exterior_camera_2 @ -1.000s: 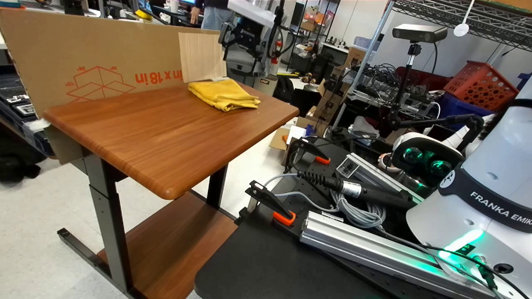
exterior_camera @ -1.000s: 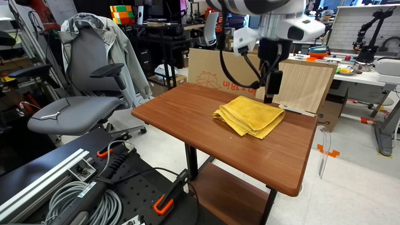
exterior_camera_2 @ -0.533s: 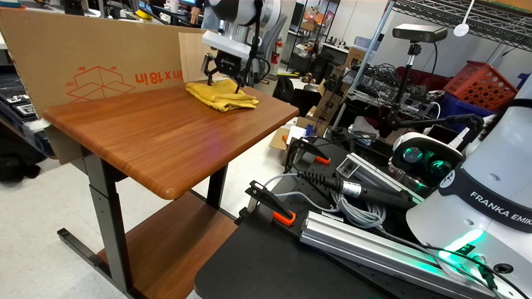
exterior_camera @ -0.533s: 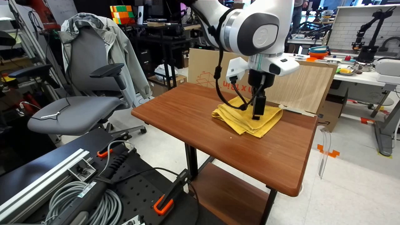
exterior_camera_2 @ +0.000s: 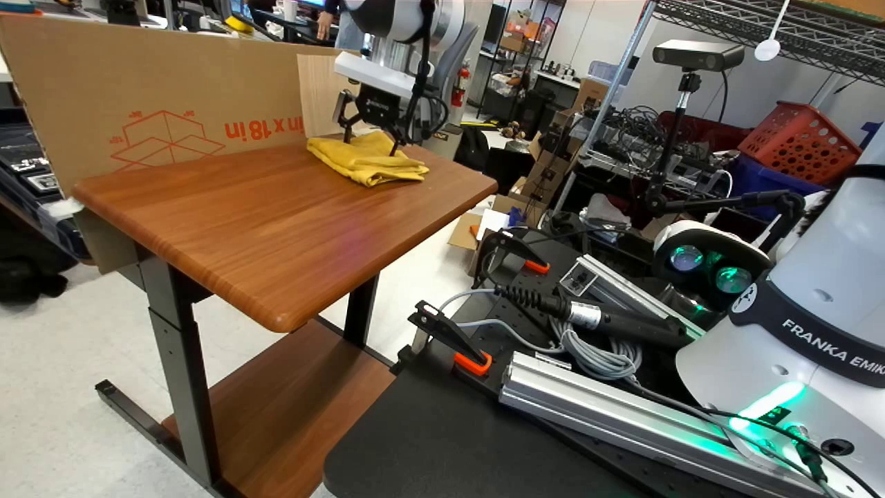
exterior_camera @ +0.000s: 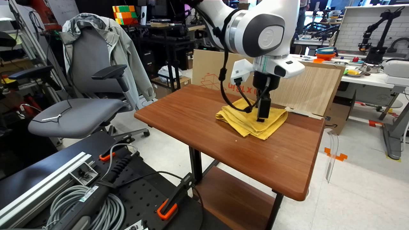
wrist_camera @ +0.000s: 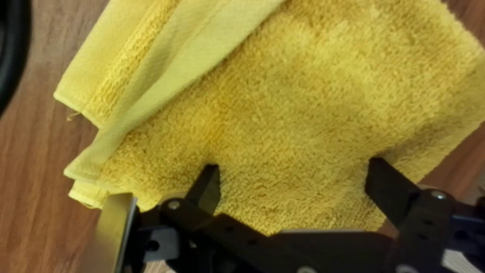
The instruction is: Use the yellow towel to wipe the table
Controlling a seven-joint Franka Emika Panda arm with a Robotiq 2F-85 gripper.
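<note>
The folded yellow towel (exterior_camera: 238, 123) lies on the brown wooden table (exterior_camera: 188, 111), towards the cardboard side, in both exterior views. The towel (exterior_camera_2: 366, 169) has several layers with loose folded edges. My gripper (exterior_camera_2: 370, 144) points down onto it with its jaws wide apart. In the wrist view the gripper (wrist_camera: 294, 165) is open, and its fingertips rest on or press into the towel (wrist_camera: 303, 94) with dents near them. Flat towel cloth shows between the fingers (wrist_camera: 210, 189); none is visibly pinched. In an exterior view the near finger (exterior_camera: 264, 110) hides the far one.
A cardboard sheet (exterior_camera_2: 228, 83) stands along the table's far edge, with a light wood board (exterior_camera_2: 321, 97) leaning there. A dark cable loop (exterior_camera: 226, 99) hangs beside the gripper. A grey chair (exterior_camera: 76, 115) stands beside the table.
The arm has come down from above the towel to its surface. The towel has slid slightly with the fingertips, a little leftward in both exterior views. The jaws stay apart.
</note>
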